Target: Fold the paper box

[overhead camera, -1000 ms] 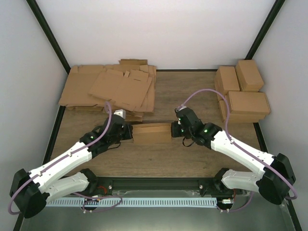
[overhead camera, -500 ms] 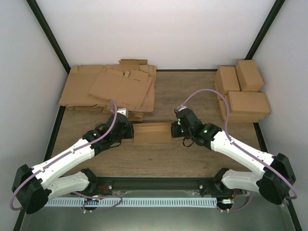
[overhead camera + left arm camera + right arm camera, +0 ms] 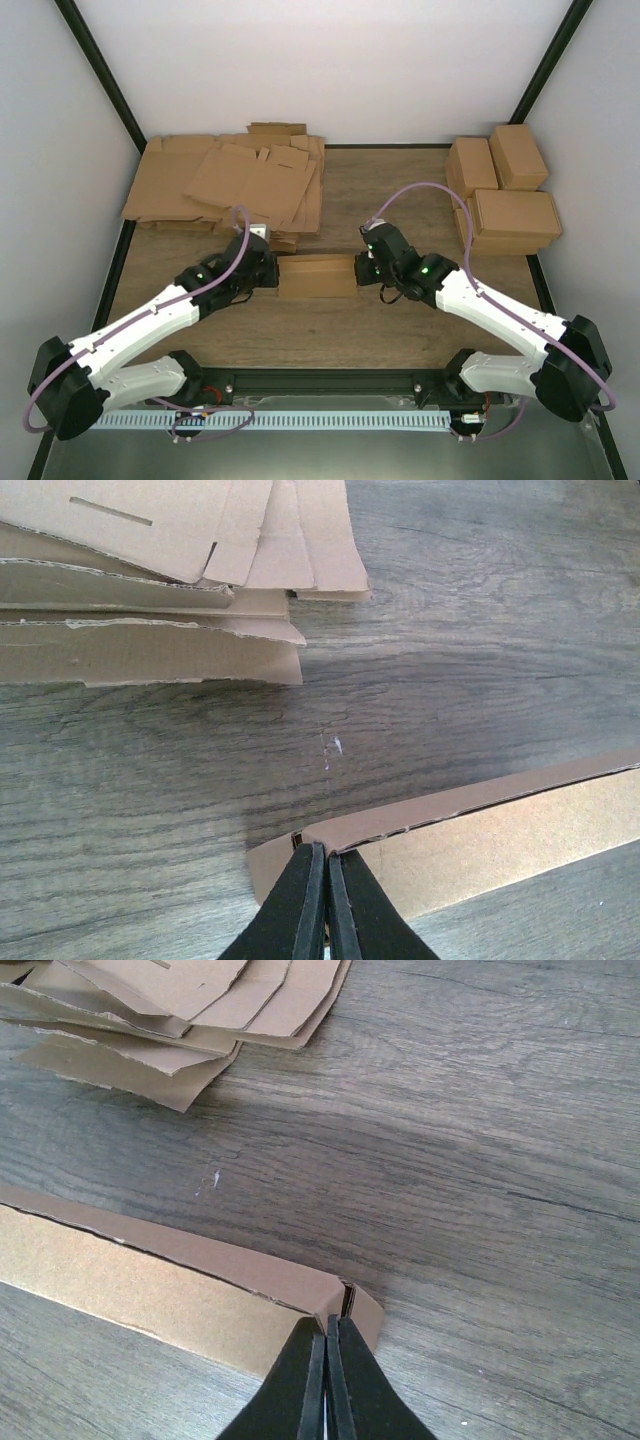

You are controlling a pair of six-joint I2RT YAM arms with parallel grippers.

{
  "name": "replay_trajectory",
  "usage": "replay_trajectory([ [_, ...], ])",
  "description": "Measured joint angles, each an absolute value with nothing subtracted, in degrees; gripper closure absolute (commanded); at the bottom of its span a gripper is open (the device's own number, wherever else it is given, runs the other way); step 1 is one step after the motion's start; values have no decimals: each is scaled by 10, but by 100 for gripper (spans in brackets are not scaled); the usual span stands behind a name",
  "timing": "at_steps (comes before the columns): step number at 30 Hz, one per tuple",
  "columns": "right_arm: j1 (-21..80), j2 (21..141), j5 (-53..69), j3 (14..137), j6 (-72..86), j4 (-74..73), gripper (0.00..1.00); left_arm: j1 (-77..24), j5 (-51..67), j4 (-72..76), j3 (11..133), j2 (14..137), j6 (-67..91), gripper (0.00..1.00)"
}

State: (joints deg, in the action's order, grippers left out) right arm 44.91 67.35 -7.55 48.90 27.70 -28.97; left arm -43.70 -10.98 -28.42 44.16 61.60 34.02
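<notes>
top external view: a plain brown, shallow cardboard paper box (image 3: 318,277) lies at the middle of the grey-brown wooden table (image 3: 420,190), between the two arms, long axis running left to right. compared with a second ago, the left gripper (image 3: 266,270) has edged rightward and the right gripper (image 3: 364,266) leftward, so each now meets one end of the box. the box itself has barely shifted.

left wrist and right wrist views: both pairs of black fingers are pressed together, tips at an end corner of the box where a small side flap meets the long wall. whether a sliver of card is nipped between them cannot be told.

well apart at the far left lies a heap of flat notched brown cardboard sheets (image 3: 230,185). at the far right is a group of closed brown cardboard boxes (image 3: 505,190).

reading: the inward approach from both ends suggests the end flaps are being tucked or held square, probably a late stage of the fold. whether the lid is fully seated cannot be told from these views.
</notes>
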Motion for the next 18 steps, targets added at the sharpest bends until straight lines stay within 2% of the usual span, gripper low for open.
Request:
replay_trajectory([
  [18,449,655,-83,441,279,-220,99,-459,-137,-256,421,612,340,96],
])
